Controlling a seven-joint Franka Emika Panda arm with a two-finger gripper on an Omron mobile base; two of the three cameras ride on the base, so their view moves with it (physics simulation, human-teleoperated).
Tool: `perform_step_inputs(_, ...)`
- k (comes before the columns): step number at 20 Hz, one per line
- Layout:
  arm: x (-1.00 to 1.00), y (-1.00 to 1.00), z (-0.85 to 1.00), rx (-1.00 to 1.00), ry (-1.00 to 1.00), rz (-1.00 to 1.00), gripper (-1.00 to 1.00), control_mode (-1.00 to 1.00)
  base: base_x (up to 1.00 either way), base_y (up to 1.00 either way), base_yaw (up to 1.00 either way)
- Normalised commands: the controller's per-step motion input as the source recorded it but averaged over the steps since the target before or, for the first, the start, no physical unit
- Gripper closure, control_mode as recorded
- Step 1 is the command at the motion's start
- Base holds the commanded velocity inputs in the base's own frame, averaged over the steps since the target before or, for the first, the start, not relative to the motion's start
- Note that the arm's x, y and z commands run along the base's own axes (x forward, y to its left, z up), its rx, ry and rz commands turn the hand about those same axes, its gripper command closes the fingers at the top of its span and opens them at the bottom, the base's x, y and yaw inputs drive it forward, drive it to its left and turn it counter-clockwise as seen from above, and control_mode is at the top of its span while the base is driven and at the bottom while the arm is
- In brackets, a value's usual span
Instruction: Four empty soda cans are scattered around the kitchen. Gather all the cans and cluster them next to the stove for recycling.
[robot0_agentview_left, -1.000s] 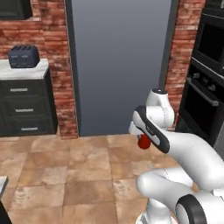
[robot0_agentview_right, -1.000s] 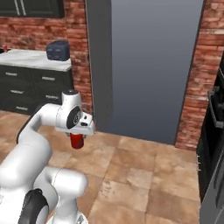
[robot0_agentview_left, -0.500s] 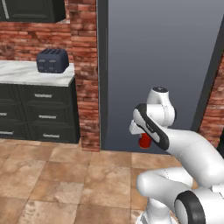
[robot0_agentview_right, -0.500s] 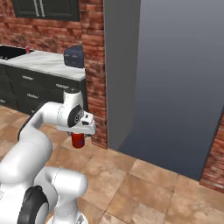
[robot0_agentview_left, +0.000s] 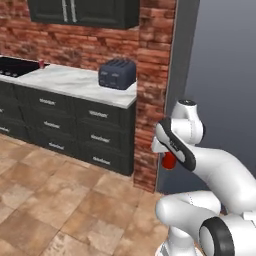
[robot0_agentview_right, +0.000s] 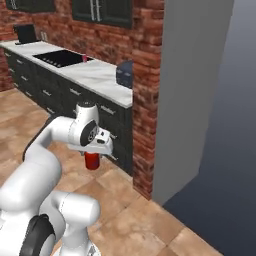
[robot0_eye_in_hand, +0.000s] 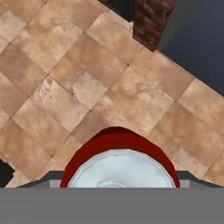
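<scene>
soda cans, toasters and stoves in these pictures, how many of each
soda cans: 2 (one held under the hand, one on the counter beside the stove)
toasters: 1
stoves: 1
total: 4

Base views flank arm, share counter (robot0_agentview_left: 75, 82); hand view straight down.

The soda can (robot0_eye_in_hand: 120, 164) has a glossy red wall and a pale, metal-looking top. The floor (robot0_eye_in_hand: 87, 78) is matt, mottled stone tile. The counter (robot0_agentview_left: 75, 82) looks like polished pale marble over dark matt drawers (robot0_agentview_left: 100, 135); the wall (robot0_agentview_left: 155, 50) is rough brick.
</scene>
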Motion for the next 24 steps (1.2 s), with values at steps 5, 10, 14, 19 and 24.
perform_step_inputs(5,0.0,0.0,0.0,0.0,0.0,0.0,1.0,1.0,1.0,0.0,0.73)
perform_step_inputs(10,0.0,0.0,0.0,0.0,0.0,0.0,1.0,1.0,1.0,0.0,0.77)
perform_step_inputs(14,0.0,0.0,0.0,0.0,0.0,0.0,1.0,1.0,1.0,0.0,0.77)
perform_step_inputs(19,0.0,0.0,0.0,0.0,0.0,0.0,1.0,1.0,1.0,-0.07,0.69)
perform_step_inputs(24,0.0,0.0,0.0,0.0,0.0,0.0,1.0,1.0,1.0,-0.76,0.05)
